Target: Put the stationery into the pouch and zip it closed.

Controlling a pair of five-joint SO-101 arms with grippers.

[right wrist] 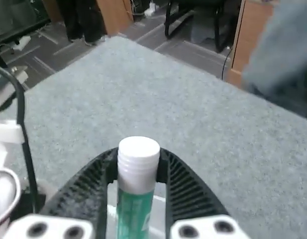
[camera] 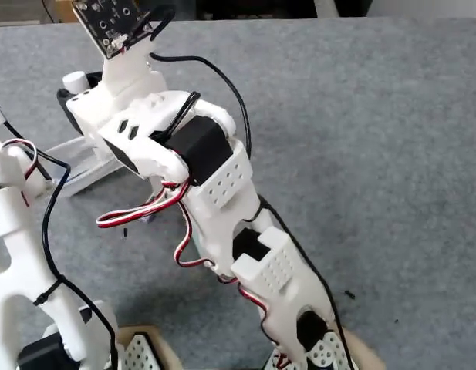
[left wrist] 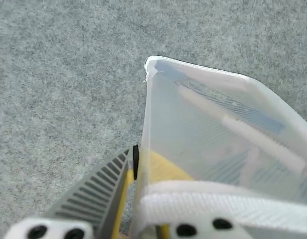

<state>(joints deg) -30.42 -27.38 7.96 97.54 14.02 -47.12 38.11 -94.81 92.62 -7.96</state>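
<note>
My right gripper (right wrist: 138, 167) is shut on a glue stick (right wrist: 137, 199) with a green body and a white cap, held upright between its black fingers. In the high view that gripper (camera: 72, 96) hangs at the far left of the table, above the pouch (camera: 82, 166), with the white cap (camera: 74, 80) showing. The translucent pouch (left wrist: 218, 129) is pinched at its edge by my left gripper (left wrist: 138, 174). Pens and the gripper's other, yellow finger (left wrist: 160, 172) show dimly through its wall. The left arm (camera: 14, 208) stands at the table's left edge.
Grey felt covers the table (camera: 361, 139), with open room to the right and at the back. The right arm (camera: 222, 200) stretches diagonally from the front edge to the far left, trailing red, white and black cables.
</note>
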